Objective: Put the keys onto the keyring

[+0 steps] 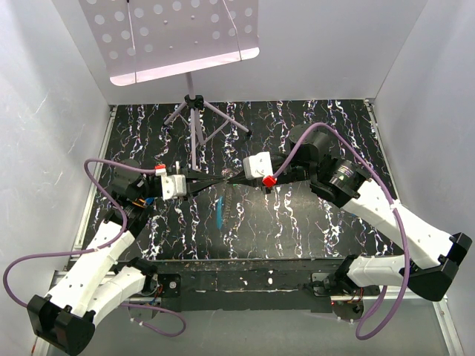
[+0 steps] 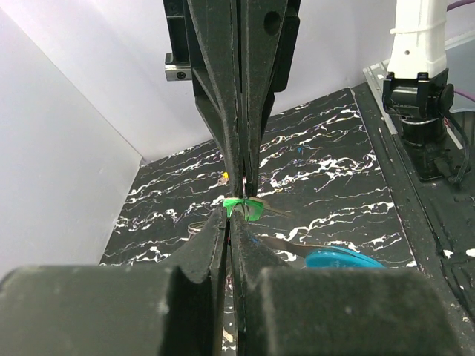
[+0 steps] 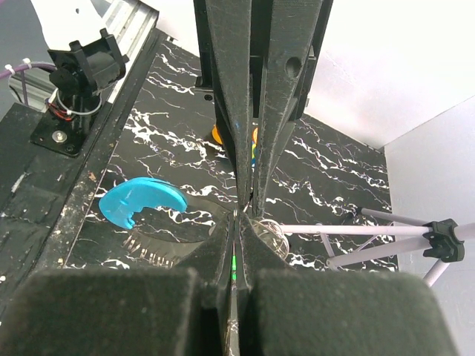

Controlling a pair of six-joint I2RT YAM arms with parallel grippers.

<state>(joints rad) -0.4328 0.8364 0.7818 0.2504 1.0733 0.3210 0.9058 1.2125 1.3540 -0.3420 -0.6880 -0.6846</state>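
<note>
The step in hand looks like the threading itself: both arms meet tip to tip above the middle of the surface [image 1: 312,222], with the key and ring between them. The right end effector [image 3: 238,221] has its fingers pressed together, and a sliver of green shows in the slit between them, so it appears clamped on the key [image 2: 245,208], whose green head pokes out just where the two sets of tips meet. The left end effector [image 2: 228,220] is also closed to a narrow slit. It touches the key's head, but I cannot tell what, if anything, it grips. The keyring [image 3: 272,234], a thin shiny loop, sits just beside the meeting tips. A light-blue-headed key hangs by the tips, well above the surface, and whether it joins the loop is unclear. The next move probably calls for very fine alignment, steadying the loop and easing the key's hole onto the wire without letting either slip.
</note>
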